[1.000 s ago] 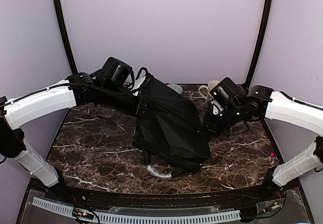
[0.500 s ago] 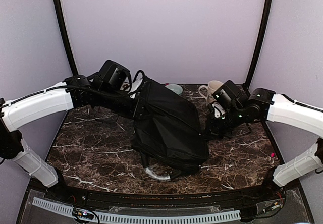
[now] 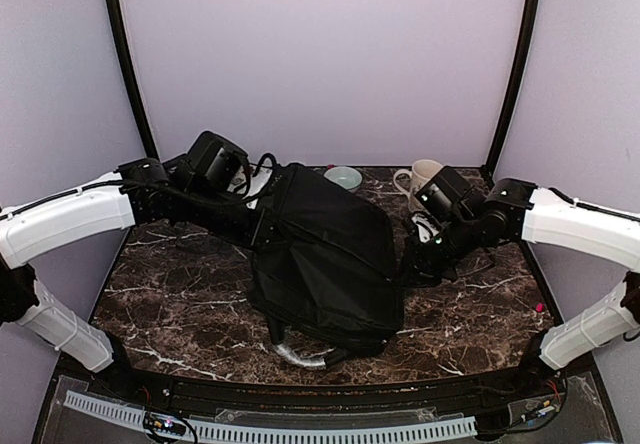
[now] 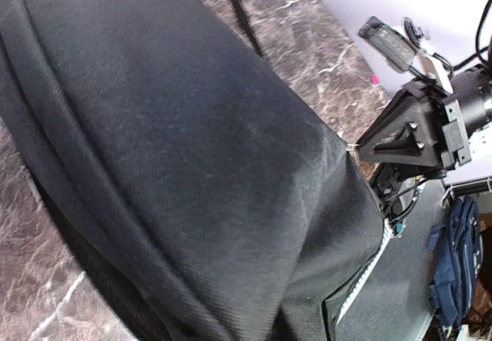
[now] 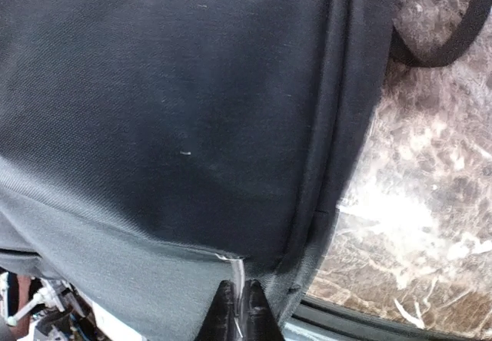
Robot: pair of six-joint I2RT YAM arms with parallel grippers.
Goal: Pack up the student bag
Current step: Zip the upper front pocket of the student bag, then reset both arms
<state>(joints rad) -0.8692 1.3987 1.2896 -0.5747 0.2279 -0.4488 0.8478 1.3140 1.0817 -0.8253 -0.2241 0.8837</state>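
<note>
The student bag (image 3: 325, 264), a large black fabric backpack, lies tilted in the middle of the table with its grey-silver handle (image 3: 300, 355) at the near end. My left gripper (image 3: 258, 227) is sunk into the bag's upper left edge, and black bag cloth (image 4: 192, 149) fills the left wrist view and hides the fingers. My right gripper (image 3: 410, 264) is at the bag's right side. In the right wrist view the right gripper (image 5: 238, 283) is starting to open at a silver zipper pull (image 5: 238, 270) at the seam. The right gripper (image 4: 361, 147) also shows from the left wrist.
A cream mug (image 3: 424, 177) and a small pale green bowl (image 3: 344, 176) stand at the back of the marble table (image 3: 180, 284). A loose black strap (image 5: 453, 38) loops on the table beside the bag. A tiny pink object (image 3: 541, 307) lies near the right edge.
The left arm and the bag have shifted left and, with the right arm, a little toward the near edge. The bag's handle end has slid left with them.
</note>
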